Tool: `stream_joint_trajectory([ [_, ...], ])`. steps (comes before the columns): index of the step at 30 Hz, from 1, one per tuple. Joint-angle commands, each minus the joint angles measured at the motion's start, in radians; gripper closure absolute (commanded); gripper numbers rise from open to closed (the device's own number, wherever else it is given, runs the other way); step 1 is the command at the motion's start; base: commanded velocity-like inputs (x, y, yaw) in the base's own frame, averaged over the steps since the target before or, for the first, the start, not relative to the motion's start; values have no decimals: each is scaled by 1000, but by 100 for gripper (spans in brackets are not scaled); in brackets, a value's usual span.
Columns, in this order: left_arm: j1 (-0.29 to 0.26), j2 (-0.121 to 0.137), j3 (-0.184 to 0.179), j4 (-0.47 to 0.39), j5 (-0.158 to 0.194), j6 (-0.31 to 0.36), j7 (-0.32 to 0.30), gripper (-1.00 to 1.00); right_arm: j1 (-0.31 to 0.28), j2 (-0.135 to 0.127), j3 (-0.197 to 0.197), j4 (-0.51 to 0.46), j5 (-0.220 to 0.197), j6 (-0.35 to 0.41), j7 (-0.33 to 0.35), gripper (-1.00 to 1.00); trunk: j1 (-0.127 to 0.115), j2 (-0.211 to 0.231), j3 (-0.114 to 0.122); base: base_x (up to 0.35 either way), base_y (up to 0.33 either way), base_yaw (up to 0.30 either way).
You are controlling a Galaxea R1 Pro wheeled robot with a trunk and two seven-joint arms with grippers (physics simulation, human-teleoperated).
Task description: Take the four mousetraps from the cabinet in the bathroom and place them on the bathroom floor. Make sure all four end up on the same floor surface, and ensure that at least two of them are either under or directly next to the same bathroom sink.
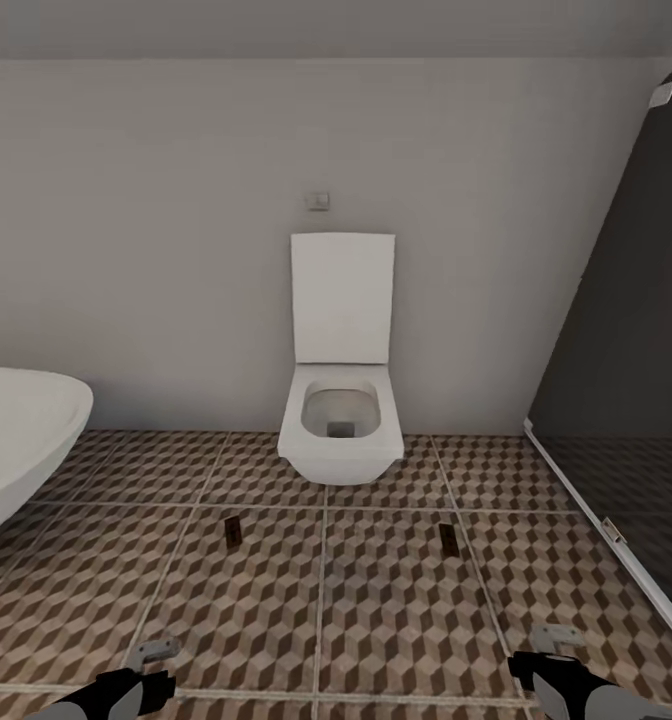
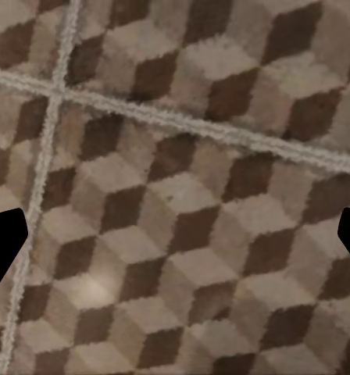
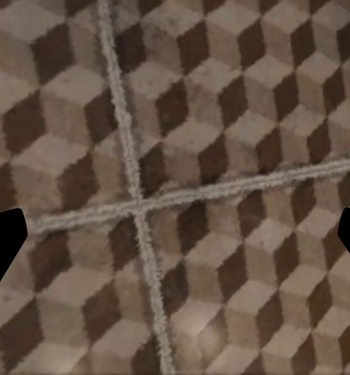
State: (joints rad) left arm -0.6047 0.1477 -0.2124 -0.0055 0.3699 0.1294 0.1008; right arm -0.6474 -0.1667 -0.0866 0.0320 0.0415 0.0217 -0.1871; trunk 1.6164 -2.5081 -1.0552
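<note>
While both arms hang low at the near edge of the head view, findings as follows:

Left end effector: fingers spread wide, nothing between them; wrist view looks straight down on bare patterned tile, dark fingertips at opposite edges of that picture.

Right end effector: likewise spread wide and empty, pointed at the floor over a grout crossing.

Likely reason for posture: judged as a neutral carry or release pose, low over the tiles, suited to setting small flat items down.

Bathroom floor: cube-patterned tiles, pale grout, running to the back wall.

Mousetraps: two visible, flat on the floor. One ahead of the left arm, one ahead of the right arm, well apart from each other, both in front of the toilet.

Sink: white basin at the left edge. Nearer mousetrap lies near it but not under it; whether that counts as directly next to is doubtful.

Remaining mousetraps and cabinet: whereabouts not established from these views.

Shower partition: dark panel at right, white bottom rail on the floor.

Progress judgement: roughly half done; sink condition probably unmet.
</note>
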Motion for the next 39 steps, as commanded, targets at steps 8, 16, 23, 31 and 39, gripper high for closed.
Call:
stream_joint_trajectory([
  [8, 5, 2, -8, 2, 10, -3, 1, -100, 1, 2, -8, 2, 5, -11, -2, -100, -4, 2, 30, 0, 0, 0],
  [16, 6, 13, -8, 2, 10, -6, 0, -100, 70, 9, -8, 2, 6, -64, -2, -100, -7, 3, 61, 0, 0, 0],
  [23, 6, 18, -8, 2, 9, -7, 0, -100, 130, 5, -8, 2, 6, -93, -1, -100, -11, 5, 88, 0, 0, 0],
  [31, 8, 16, -8, 1, 7, -7, -1, -100, 150, 9, -8, 2, 6, -100, 4, -100, -14, 7, 119, 0, 0, 0],
  [39, 34, 10, -7, 1, 6, -8, -1, -100, 193, 13, -8, 2, 8, -121, 8, -100, -28, 29, 148, 0, 0, 0],
])
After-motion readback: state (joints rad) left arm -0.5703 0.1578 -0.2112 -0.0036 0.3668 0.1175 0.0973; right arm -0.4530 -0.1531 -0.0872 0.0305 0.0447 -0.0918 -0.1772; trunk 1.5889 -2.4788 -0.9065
